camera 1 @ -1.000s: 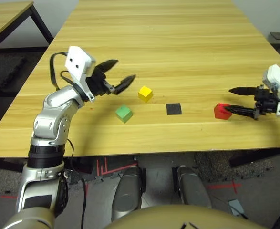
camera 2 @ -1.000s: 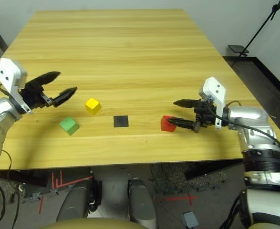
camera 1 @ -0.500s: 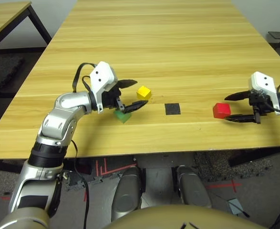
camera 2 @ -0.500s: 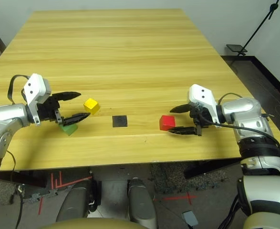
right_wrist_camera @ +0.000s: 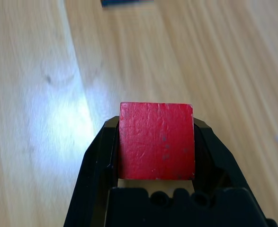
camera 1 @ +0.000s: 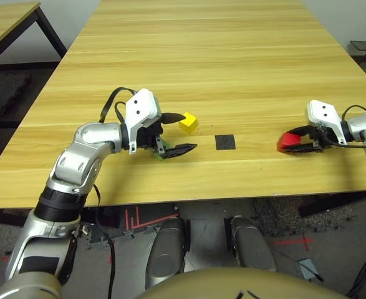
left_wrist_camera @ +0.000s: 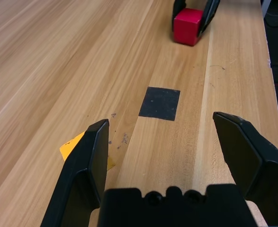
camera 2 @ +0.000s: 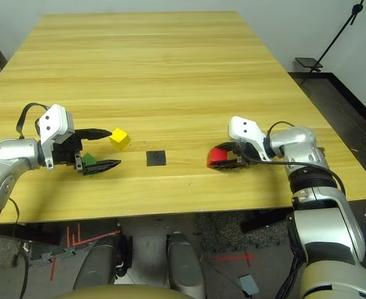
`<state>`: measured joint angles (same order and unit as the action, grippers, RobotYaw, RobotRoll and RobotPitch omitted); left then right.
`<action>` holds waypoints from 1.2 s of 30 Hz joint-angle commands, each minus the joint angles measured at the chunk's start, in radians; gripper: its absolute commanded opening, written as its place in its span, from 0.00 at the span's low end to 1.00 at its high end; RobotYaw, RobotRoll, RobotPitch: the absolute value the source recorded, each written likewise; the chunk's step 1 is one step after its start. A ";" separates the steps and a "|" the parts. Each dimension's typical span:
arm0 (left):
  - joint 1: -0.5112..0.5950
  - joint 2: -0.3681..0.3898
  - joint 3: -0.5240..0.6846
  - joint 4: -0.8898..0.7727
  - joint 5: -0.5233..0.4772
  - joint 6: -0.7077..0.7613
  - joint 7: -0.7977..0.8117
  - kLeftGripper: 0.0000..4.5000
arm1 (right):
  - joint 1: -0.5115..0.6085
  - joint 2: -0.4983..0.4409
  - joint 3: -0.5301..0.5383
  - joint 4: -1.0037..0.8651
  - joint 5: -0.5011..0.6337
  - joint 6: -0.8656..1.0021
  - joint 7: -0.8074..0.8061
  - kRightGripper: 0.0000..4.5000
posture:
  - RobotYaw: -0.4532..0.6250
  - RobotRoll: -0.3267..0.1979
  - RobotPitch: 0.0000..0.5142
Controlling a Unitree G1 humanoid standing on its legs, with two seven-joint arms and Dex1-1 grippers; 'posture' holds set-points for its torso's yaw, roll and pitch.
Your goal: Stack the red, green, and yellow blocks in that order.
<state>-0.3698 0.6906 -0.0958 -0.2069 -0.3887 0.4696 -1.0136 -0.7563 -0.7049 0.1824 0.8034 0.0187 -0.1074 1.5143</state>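
While I am watching the wooden table [camera 1: 232, 75], my left gripper [camera 2: 103, 149] is holding its fingers wide open above the green block [camera 2: 88, 159], left of the black square patch [camera 1: 225, 142]. The yellow block [camera 1: 187, 122] is sitting just left of the patch, beyond it. Right of the patch, my right gripper [right_wrist_camera: 156, 142] is pinching the red block [right_wrist_camera: 156, 140].

Red block [right_wrist_camera: 156, 140] sits between right gripper [right_wrist_camera: 156, 142] black fingers [right_wrist_camera: 97, 156], both sides touching. Wooden table [right_wrist_camera: 44, 94] beneath. Black square patch [right_wrist_camera: 124, 2] to the left.
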 commanded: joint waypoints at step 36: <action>0.000 -0.022 0.025 -0.110 0.037 0.242 0.250 1.00 | -0.231 0.335 0.160 0.181 -0.130 -0.037 -0.022 0.73 | 0.78 0.31 0.13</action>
<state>-0.3520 0.6765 -0.0479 -0.3254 -0.3637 0.6739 -0.7855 -0.9770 -0.3712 0.3447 0.9750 -0.1087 -0.1306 1.4817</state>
